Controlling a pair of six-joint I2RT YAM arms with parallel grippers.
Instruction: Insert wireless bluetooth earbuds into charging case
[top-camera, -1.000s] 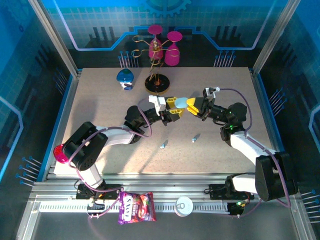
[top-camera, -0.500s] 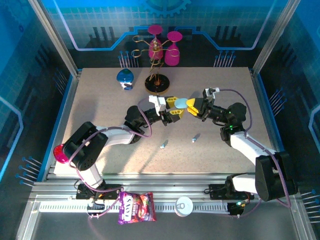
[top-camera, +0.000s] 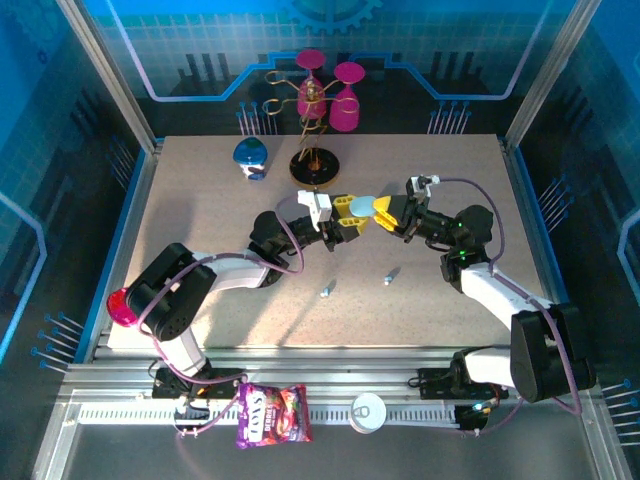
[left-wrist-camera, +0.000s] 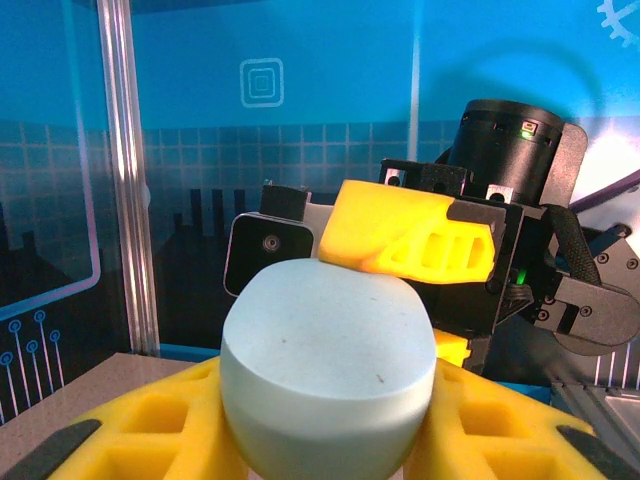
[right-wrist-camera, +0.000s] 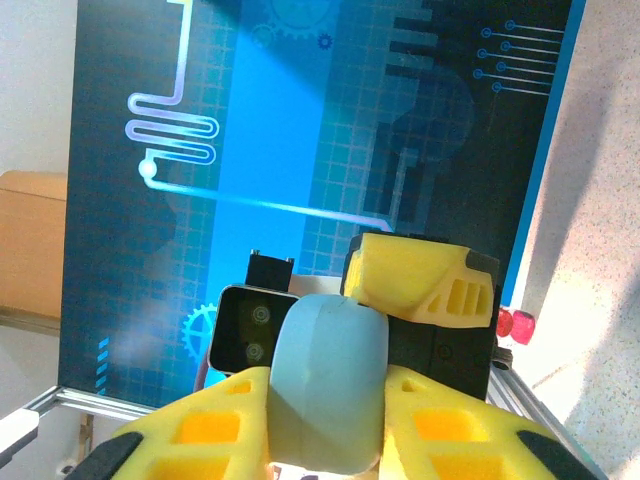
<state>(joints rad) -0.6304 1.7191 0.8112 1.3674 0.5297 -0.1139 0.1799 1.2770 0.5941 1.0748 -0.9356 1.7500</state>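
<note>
The left gripper (top-camera: 349, 213) and right gripper (top-camera: 386, 212) both pinch the pale blue case (top-camera: 364, 203). Two blue earbuds (top-camera: 327, 290) lie on the table (top-camera: 200, 220), nearer us than the case. They look tiny, light and slippery, so I'd pinch each one softly across its body.
</note>
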